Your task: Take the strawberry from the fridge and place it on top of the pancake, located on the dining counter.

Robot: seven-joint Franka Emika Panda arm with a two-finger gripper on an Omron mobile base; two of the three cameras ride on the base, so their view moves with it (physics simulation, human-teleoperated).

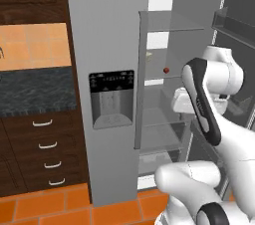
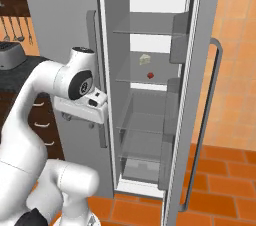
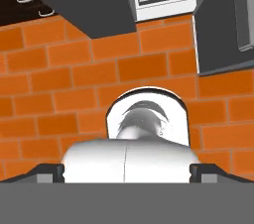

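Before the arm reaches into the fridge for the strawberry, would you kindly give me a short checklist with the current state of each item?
1. Fridge right door open: ok.
2. Strawberry in sight on a glass shelf: ok.
3. Gripper open and holding nothing: ok.
4. Gripper aimed at the strawberry: not ok; the hand view looks down at the orange tiled floor.
5. Pale item behind the strawberry apart from it: ok.
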